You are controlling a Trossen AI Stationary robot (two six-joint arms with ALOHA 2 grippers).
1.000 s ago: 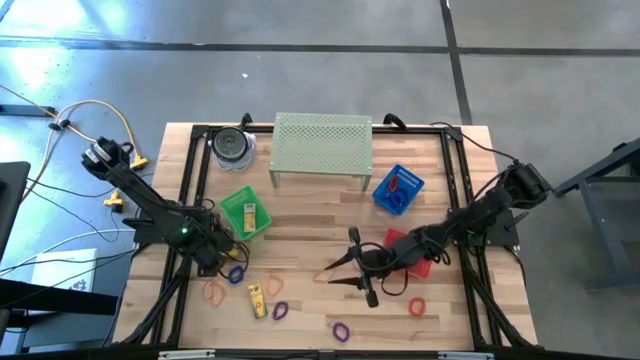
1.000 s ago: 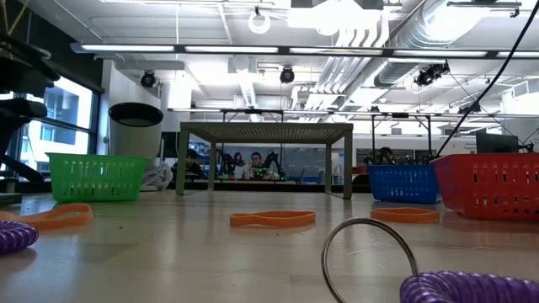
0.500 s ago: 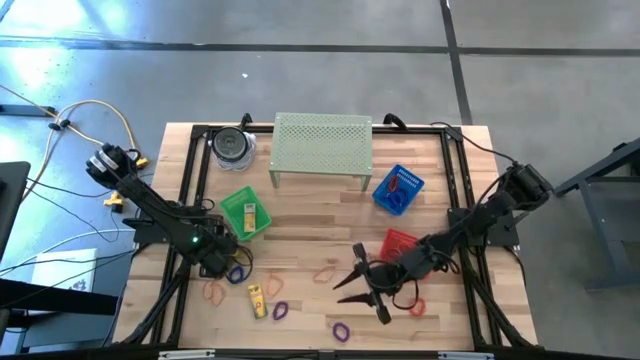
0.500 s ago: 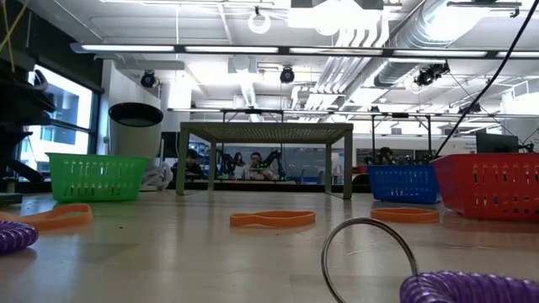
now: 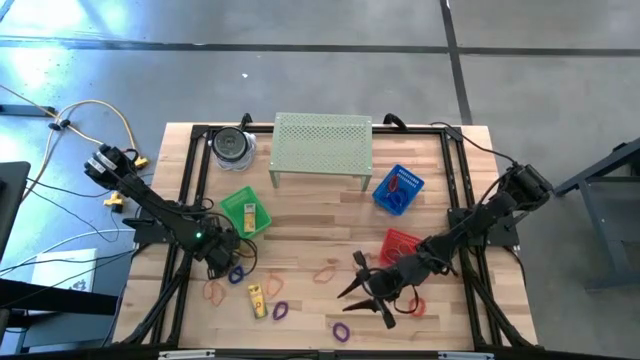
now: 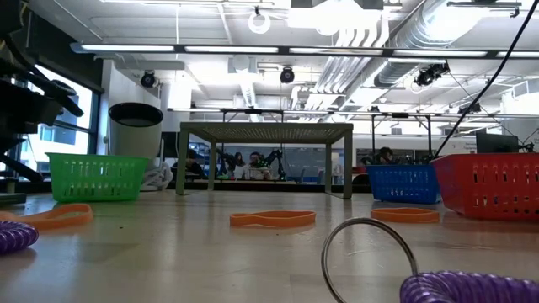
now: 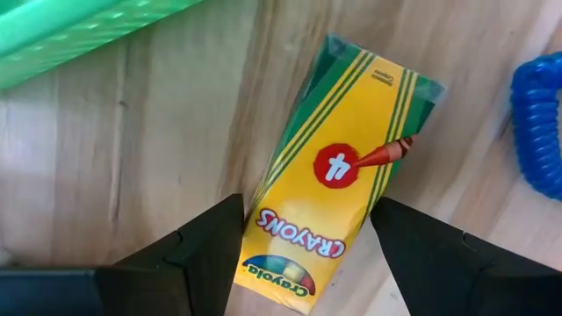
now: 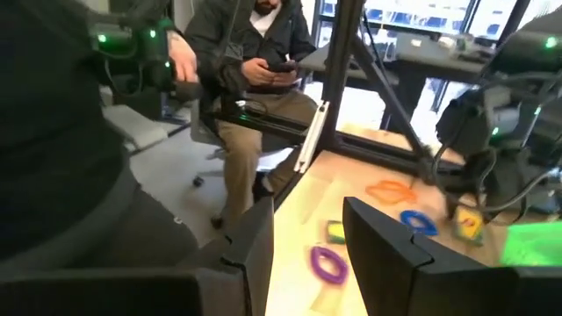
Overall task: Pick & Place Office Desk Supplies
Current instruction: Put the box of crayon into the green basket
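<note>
Left gripper (image 7: 307, 230) hangs over a yellow crayon box (image 7: 338, 175) near the table's (image 5: 300, 215) front-left area, beside the green basket (image 5: 245, 213), fingers apart and straddling it (not clamped). Right gripper (image 5: 362, 296) hovers near the front edge, fingers apart, empty, above the purple band (image 5: 341, 329).

Coloured band loops (image 5: 341, 329) and a yellow crayon box (image 7: 338, 175) lie flat on the table.

My left wrist view cuts off the blue coil (image 7: 537, 114) at the edge. In the low view the purple coils (image 6: 472, 287) (both of them) run out of the picture, and my arms barely show.
</note>
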